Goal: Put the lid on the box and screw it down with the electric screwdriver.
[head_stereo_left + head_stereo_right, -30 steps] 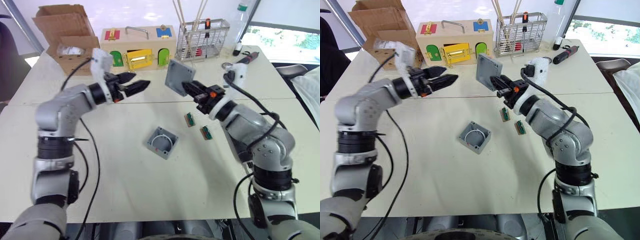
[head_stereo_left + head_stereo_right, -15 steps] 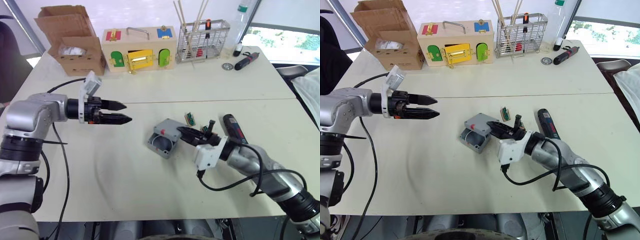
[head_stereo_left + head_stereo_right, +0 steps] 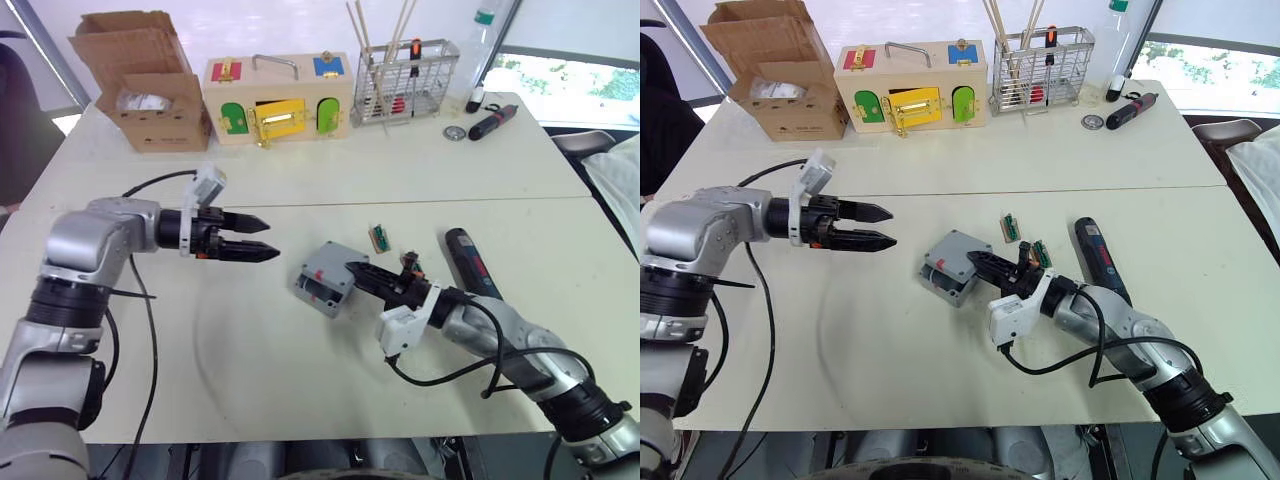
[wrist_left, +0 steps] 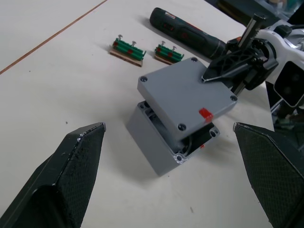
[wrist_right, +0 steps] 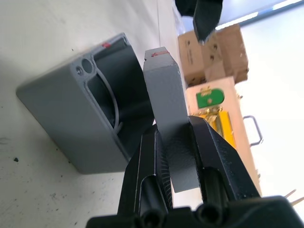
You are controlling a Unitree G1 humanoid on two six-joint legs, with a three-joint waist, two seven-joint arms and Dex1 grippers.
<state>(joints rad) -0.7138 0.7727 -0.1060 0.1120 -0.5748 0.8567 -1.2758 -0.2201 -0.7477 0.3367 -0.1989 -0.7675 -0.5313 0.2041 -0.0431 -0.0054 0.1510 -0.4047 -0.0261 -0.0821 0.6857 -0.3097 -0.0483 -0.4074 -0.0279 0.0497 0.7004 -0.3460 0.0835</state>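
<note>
The grey box (image 3: 316,295) sits mid-table, its opening partly covered. The grey lid (image 3: 331,262) lies tilted and offset on the box's rim, with a small red tab on its edge (image 4: 205,113). My right gripper (image 3: 356,270) is shut on the lid's right edge, seen close in the right wrist view (image 5: 173,126) with the lid (image 5: 164,90) above the box (image 5: 71,128). My left gripper (image 3: 268,238) hovers open a short way left of the box. The dark electric screwdriver (image 3: 470,262) lies flat to the right, beyond my right forearm.
Two green terminal blocks (image 3: 380,238) (image 3: 411,263) lie between the box and the screwdriver. Along the back stand a cardboard box (image 3: 140,75), a wooden box with coloured doors (image 3: 278,97) and a wire basket (image 3: 405,78). A pen-like tool (image 3: 493,122) lies far right.
My right gripper brought the lid down from high at the back onto the box. My left gripper came down and moved toward the front.
</note>
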